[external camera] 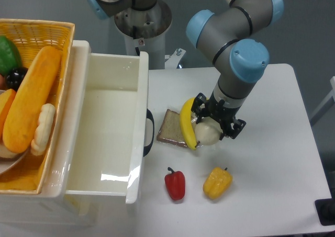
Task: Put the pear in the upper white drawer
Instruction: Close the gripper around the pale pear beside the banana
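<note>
pear (208,133): top hidden by jaws | basket (36,27): cut off left

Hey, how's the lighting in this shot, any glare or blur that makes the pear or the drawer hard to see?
Fixed camera view: even, soft light and faint shadows; bright glare streaks on the floor and front rim of the upper white drawer; the pear is sharp but pale against the white table, so its edge is weak, and the gripper covers its top.

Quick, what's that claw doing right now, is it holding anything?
Claw: its fingers sit around the pear; whether it has clamped shut cannot be told.
</note>
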Robot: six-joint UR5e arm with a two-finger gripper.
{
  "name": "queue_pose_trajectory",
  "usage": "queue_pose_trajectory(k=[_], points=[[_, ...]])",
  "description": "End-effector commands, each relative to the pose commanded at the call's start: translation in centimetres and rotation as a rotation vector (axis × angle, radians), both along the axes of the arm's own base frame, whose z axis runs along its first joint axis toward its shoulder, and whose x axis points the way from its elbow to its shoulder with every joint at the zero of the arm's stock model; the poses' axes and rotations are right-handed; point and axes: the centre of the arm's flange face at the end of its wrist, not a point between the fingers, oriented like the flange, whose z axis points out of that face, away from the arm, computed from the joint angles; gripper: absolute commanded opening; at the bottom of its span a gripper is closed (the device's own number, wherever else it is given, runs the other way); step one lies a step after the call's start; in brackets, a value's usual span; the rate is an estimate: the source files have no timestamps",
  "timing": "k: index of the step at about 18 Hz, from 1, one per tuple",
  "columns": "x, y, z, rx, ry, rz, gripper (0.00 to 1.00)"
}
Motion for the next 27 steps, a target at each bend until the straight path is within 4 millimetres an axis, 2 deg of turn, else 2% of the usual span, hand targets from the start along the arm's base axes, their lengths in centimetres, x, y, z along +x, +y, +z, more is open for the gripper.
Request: queue_pose_trajectory(k=[2,5,9,17,27], points=[[0.2,0.0,-0.3,-0.001,-0.005,-0.001,0.49],[-0.1,0.2,0.7,0.011,0.008,0.011,0.49],[-0.3,0.6,1.0,0.015,0.012,0.015,0.49],[0.1,0.7,0.8,0.003,0.012,0.01,0.49],[0.1,0.1,1.7,-0.019,0.044,0.003,0.49]])
